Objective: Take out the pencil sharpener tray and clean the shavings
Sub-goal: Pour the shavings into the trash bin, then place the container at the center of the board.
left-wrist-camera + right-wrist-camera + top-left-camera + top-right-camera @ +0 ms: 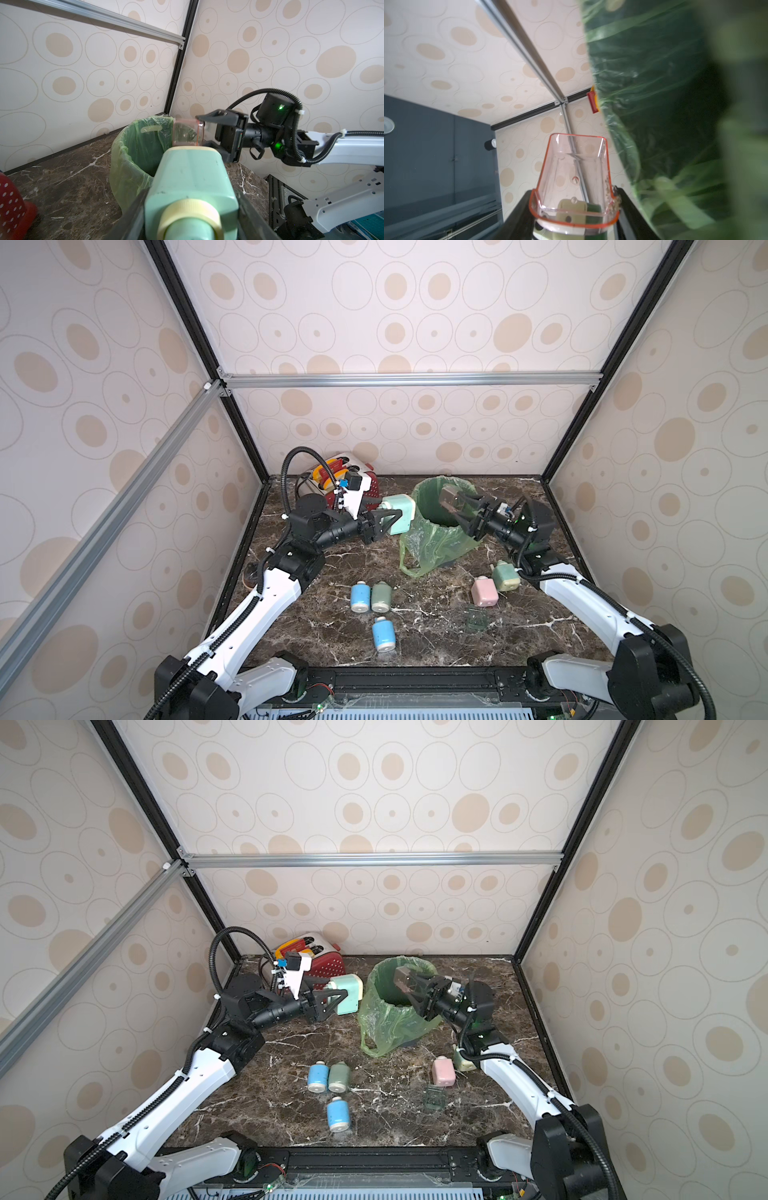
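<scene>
Left gripper [341, 999] clamped on mint-green pencil sharpener [352, 990], just beside green-bagged bin [380, 1011]. Right gripper [411, 986] closed on small translucent tray [402, 977], held over the bin's mouth. Pink block [442, 1072] lies on dark marble bench [270, 1094], near right arm.

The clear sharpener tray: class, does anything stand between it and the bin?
Nothing visible does. The right gripper holds the clear orange-rimmed plastic tray over the open mouth of the green-bagged bin; the mint-green sharpener in the left gripper is beside it.
</scene>
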Controlling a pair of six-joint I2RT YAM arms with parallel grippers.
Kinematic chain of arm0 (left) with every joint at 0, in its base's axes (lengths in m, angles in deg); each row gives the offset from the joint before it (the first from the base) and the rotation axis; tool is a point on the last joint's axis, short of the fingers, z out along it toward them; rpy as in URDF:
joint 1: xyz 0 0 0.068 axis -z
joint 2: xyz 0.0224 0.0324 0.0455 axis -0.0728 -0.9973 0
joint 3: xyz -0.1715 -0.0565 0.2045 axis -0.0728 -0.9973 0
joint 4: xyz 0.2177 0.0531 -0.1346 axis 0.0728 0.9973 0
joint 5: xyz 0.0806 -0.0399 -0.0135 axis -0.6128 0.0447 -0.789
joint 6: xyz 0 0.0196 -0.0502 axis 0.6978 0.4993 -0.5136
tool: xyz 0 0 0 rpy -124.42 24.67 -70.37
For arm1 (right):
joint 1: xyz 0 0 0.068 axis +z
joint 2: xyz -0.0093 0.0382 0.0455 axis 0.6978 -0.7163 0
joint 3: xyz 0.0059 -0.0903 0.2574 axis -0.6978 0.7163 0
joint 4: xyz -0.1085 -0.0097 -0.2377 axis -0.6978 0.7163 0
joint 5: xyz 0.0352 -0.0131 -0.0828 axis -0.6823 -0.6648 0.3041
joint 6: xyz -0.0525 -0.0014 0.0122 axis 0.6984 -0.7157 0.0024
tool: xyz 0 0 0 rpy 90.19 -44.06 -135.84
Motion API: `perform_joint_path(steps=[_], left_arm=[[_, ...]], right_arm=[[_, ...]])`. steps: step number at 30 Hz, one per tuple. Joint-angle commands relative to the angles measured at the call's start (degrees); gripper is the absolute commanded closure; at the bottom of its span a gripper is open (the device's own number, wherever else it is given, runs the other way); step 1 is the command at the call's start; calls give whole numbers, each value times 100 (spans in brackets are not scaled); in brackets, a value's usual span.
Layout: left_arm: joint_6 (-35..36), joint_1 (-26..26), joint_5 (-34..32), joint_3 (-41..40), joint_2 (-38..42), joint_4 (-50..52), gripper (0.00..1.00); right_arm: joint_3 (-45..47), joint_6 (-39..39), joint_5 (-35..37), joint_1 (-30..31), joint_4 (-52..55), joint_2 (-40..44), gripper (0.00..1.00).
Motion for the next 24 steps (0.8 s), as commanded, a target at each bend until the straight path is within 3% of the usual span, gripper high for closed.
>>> perform_joint_path(steps=[1,5,9,13,17,19,24], left_arm=[[57,30,25,59,112,-402,100],[52,32,26,53,114,-413,100],[56,29,16,42,134,-413,100],[47,35,-16,26,159,-413,100],[50,32,-245,-53,287,-410,100],[77,27,-386,-81,369,-357,100],[169,27,-569,-49,481,-227,100]], right_arm=[[-161,-389,118,49,52,110,100],[-809,147,-87,47,328,81,100],[-1439,882,-723,43,503,-161,100],[-2346,3109,-1251,79,2599,-74,100],[-2770,5553,-372,475,4797,591,100],[-2902,6417,174,857,5633,858,100],[-2667,7542,1802,2318,6964,1286,100]])
